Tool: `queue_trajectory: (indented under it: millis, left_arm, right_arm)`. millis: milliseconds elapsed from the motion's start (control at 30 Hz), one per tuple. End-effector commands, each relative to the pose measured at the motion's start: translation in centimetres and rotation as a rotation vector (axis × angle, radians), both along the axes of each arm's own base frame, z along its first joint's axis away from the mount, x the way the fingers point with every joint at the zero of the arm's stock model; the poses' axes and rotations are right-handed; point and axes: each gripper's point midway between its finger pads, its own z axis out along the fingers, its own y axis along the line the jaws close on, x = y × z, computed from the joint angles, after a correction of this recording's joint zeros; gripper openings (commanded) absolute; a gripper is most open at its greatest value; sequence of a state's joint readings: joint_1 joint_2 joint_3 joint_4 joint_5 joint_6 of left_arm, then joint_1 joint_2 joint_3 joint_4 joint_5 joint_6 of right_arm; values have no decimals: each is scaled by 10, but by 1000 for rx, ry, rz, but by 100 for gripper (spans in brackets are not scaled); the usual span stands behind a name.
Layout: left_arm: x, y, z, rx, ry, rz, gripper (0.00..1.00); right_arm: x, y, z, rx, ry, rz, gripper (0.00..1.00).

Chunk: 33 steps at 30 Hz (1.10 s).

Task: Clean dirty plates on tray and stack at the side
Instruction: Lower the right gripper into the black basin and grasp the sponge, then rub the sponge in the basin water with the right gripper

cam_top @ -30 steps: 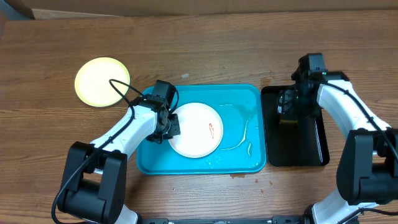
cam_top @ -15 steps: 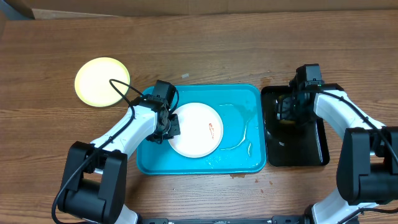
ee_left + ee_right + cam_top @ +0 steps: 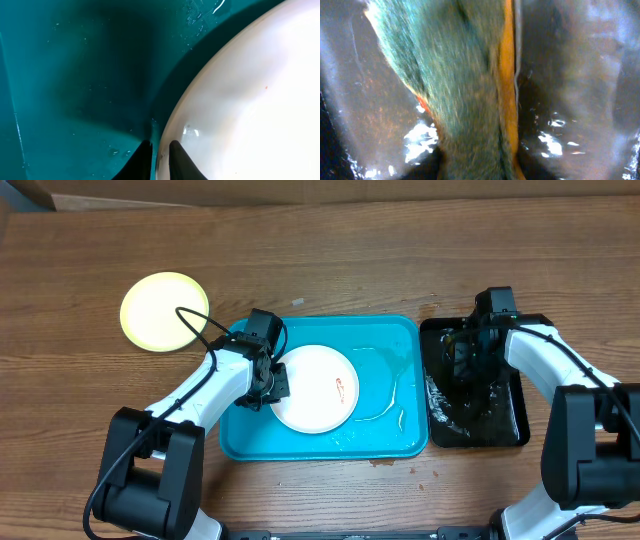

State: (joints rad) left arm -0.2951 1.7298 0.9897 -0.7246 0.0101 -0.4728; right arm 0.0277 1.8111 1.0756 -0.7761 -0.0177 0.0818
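While the yellow-green plate [image 3: 164, 311] lies aside upper left, the left gripper [image 3: 160, 150] is slightly open at the smeared white plate's rim. The right gripper [image 3: 462, 358] holds the sponge [image 3: 465, 85].

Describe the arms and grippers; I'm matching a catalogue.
The left arm and right arm have white shells, black joints and black bases. A thin black cable loops off the left. The left gripper and right gripper are black; the left's fingers taper.

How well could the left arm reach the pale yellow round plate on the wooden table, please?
Probably yes: the pale yellow plate lies uncovered with nothing between, and the left gripper is slightly open at the white round plate's rim, holding nothing.
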Motion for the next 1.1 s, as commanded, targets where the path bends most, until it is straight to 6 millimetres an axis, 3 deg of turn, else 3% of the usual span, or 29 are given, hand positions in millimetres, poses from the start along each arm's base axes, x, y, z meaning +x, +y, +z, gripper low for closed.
queue_trajectory:
  millis: [0, 200, 467, 500, 600, 633, 667, 700, 733, 767, 833, 1000, 1067]
  left_arm:
    - [-3, 2, -2, 19, 3, 2, 16]
    - [-3, 2, -2, 18, 3, 2, 16]
    - [-3, 2, -2, 19, 3, 2, 16]
    - [-3, 2, -2, 18, 3, 2, 16]
    - [-3, 2, -2, 18, 3, 2, 16]
    - [-3, 2, -2, 18, 3, 2, 16]
    - [-3, 2, -2, 18, 3, 2, 16]
    - [-3, 2, -2, 18, 3, 2, 16]
    - [-3, 2, -2, 18, 3, 2, 15]
    - [-3, 2, -2, 18, 3, 2, 16]
    - [-3, 2, -2, 18, 3, 2, 16]
    - [-3, 2, -2, 18, 3, 2, 16]
    - [-3, 2, -2, 18, 3, 2, 16]
  right_arm:
    - [22, 2, 12, 3, -76, 4, 76]
    - [40, 2, 16, 5, -149, 4, 77]
    - [42, -2, 14, -19, -162, -1, 76]
    - [42, -2, 14, -19, -166, -1, 70]
    - [42, -2, 10, -19, -173, -1, 16]
    - [42, -2, 9, -19, -175, -1, 5]
    - [42, -2, 8, -20, -180, 2, 4]
    - [44, -2, 8, -20, -188, 2, 6]
    - [46, -2, 9, -19, -197, 2, 34]
    - [48, -2, 10, -19, -208, 2, 55]
    - [55, -2, 13, -18, -232, 1, 73]
    - [68, -1, 18, -17, -288, 0, 75]
    - [71, -1, 19, -16, -304, 0, 69]
